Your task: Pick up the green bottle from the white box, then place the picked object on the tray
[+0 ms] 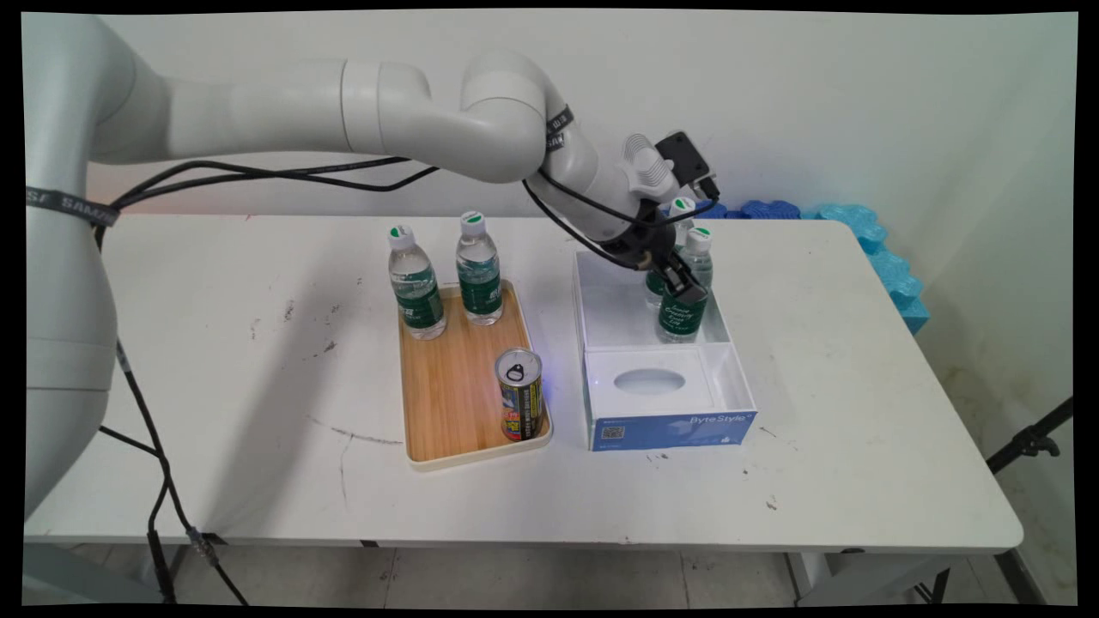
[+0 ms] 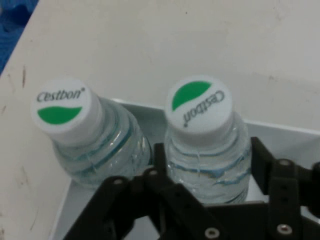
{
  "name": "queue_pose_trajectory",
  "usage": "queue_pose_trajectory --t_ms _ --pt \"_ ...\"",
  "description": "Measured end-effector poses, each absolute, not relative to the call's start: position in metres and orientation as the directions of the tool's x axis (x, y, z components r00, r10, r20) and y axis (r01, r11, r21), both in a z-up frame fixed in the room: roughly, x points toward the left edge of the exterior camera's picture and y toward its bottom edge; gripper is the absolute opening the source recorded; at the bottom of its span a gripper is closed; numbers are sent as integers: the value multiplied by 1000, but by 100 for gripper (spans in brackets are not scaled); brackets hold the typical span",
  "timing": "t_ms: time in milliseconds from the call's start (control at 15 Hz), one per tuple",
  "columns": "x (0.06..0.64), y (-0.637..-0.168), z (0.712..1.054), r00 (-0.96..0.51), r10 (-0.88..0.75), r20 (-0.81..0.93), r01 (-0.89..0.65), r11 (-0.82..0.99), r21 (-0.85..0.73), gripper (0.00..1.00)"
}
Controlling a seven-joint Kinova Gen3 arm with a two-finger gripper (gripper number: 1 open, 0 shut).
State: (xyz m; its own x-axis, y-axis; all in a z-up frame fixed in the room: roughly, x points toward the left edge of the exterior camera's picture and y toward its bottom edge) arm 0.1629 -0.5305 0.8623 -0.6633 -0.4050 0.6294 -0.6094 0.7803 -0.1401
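Around boxed bottle (image 2: 207, 145): end effector (image 2: 205, 190), seemingly closed.

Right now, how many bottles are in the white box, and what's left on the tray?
Done: one bottle stands at the back of the white box. In hand: the gripper is around a second bottle beside it, also upright in the box; a firm grip can't be confirmed. Left: two bottles and a can on the wooden tray.
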Motion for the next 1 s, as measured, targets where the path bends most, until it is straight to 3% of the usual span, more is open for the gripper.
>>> queue_pose_trajectory --t_ms 467,1000 --pt "165 -528 865 -666 -400 630 -609 779 -149 0" --pt "189 -519 915 -637 -349 687 -596 788 -153 0"
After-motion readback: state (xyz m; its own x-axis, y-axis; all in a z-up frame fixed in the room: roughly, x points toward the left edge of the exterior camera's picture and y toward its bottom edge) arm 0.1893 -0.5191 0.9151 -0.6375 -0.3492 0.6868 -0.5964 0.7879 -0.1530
